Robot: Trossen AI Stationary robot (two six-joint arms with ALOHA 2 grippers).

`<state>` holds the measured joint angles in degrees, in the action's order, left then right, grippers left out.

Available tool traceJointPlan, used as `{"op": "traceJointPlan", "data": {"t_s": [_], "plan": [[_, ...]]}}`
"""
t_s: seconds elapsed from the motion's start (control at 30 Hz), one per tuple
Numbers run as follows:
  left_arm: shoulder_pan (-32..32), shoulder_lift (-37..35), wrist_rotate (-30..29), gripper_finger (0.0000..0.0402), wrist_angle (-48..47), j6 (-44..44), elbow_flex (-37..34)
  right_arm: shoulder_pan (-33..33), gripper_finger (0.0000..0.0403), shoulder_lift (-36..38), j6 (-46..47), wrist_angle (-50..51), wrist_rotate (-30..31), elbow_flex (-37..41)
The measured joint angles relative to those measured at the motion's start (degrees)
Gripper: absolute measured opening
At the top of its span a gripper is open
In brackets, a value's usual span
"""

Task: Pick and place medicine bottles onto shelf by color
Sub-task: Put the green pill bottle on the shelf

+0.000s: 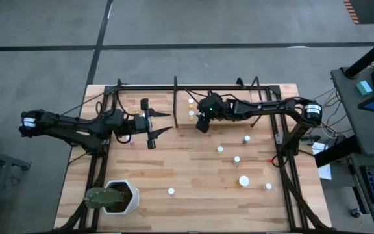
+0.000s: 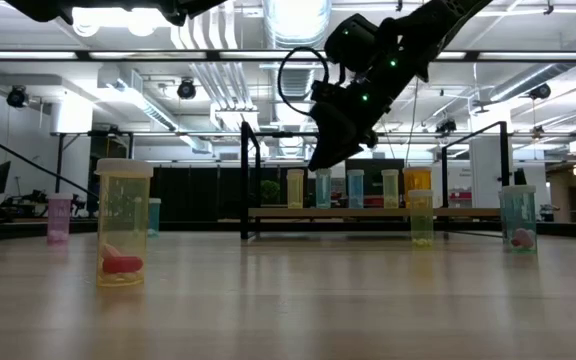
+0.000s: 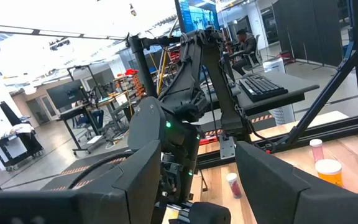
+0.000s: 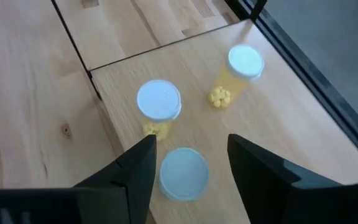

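My right gripper (image 4: 191, 144) hovers open over the shelf (image 4: 278, 124) at the table's far middle, tilted downward. Its fingers stand on either side of a blue medicine bottle (image 4: 184, 173) with a pale cap, which stands upright on the shelf, apart from both. Two yellowish bottles (image 4: 159, 101) (image 4: 245, 63) stand just beyond it on the same board. In the low view a row of bottles (image 2: 355, 188) stands on the shelf (image 2: 368, 212) below my right gripper (image 2: 328, 150). My left gripper (image 1: 153, 123) waits open at the left, holding nothing.
Several loose bottles (image 1: 237, 158) stand on the table's right half, and one (image 1: 171, 191) near the front middle. A white hexagonal plant pot (image 1: 119, 197) sits at the front left. Black frame bars (image 1: 176, 97) edge the shelf.
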<state>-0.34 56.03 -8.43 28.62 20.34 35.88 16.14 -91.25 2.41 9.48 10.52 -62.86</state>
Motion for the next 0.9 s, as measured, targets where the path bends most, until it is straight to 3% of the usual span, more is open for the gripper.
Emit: {"op": "traceJointPlan", "data": {"t_s": [0.57, 0.7, 0.9], "plan": [[-0.16, 0.00, 0.65, 0.0192, -0.94, -1.99, 0.00, -5.51, 0.0168, 1.98, -5.93, 19.14, -0.07, -12.14], [-0.79, 0.16, 1.05, 0.0192, -1.73, -3.51, -0.02, -8.74, 0.0127, 3.68, -9.84, 21.15, -0.45, -11.02], [-1.14, 0.20, 1.25, 0.0192, -1.72, -3.52, -0.14, -11.00, 0.0030, 2.48, -11.26, 19.56, -0.44, -6.86]]}}
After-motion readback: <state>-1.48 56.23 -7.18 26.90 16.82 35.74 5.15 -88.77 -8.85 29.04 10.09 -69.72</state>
